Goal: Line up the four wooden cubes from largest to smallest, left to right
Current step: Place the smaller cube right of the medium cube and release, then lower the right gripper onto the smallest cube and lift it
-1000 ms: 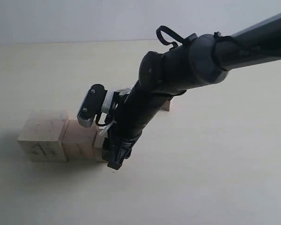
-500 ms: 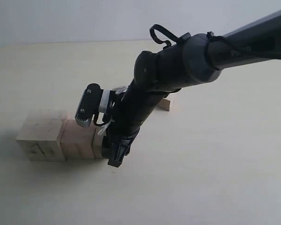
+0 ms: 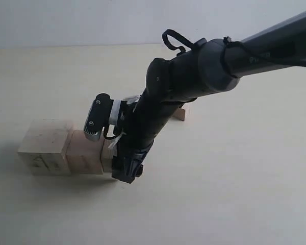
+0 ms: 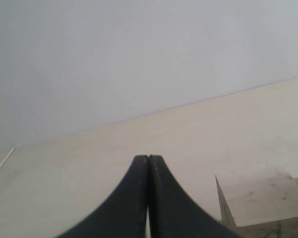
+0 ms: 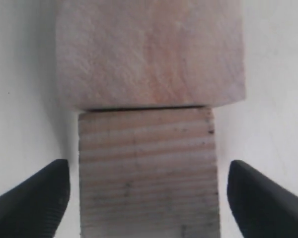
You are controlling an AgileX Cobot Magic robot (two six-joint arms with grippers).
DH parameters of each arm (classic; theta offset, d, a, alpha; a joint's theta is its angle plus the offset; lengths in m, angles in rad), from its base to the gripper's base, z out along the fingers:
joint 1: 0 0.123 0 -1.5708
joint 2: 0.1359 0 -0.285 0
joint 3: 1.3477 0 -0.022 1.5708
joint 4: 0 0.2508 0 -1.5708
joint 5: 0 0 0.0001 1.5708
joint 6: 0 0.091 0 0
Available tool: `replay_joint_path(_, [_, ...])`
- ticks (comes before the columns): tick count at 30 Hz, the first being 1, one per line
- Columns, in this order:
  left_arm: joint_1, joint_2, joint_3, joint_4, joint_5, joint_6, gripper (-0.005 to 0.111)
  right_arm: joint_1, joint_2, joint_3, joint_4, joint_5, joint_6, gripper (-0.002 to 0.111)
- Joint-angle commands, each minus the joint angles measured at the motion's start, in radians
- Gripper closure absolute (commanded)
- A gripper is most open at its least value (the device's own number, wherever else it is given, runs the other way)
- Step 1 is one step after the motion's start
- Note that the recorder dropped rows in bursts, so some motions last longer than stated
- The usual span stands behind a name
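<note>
wooden cube [image 5: 146,173], right fingers [image 5: 32,198] lower, spread

Nothing legible in any view. Dark marks on the front face of the largest cube [image 3: 44,149], too small and blurred to read as letters, numbers or a sign.
</note>
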Motion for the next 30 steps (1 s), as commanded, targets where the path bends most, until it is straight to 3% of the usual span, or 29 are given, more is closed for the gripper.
replay_joint_path(1, [0.002, -0.007, 0.000, -0.004, -0.004, -0.005, 0.107, 0.001, -0.069, -0.001, -0.007, -0.007, 0.040, 0.013])
replay_joint_path(5, [0.002, -0.007, 0.000, -0.004, -0.004, -0.005, 0.107, -0.001, -0.207, -0.001, -0.075, 0.049, 0.160, 0.008])
replay_joint_path(12, [0.002, -0.007, 0.000, -0.004, -0.004, -0.005, 0.107, -0.014, -0.444, -0.001, -0.529, 0.082, 0.623, 0.008])
replay_joint_path(16, [0.002, -0.007, 0.000, -0.004, -0.004, -0.005, 0.107, -0.081, -0.500, -0.001, -0.718, 0.095, 0.926, 0.008])
replay_joint_path(20, [0.002, -0.007, 0.000, -0.004, -0.004, -0.005, 0.107, -0.164, -0.466, -0.001, -0.760, 0.118, 1.142, 0.008])
replay_joint_path(25, [0.002, -0.007, 0.000, -0.004, -0.004, -0.005, 0.107, -0.193, -0.356, 0.028, -0.765, 0.123, 1.193, 0.008])
replay_joint_path(30, [0.002, -0.007, 0.000, -0.004, -0.004, -0.005, 0.107, -0.193, -0.233, 0.040, -0.767, 0.014, 1.193, 0.008])
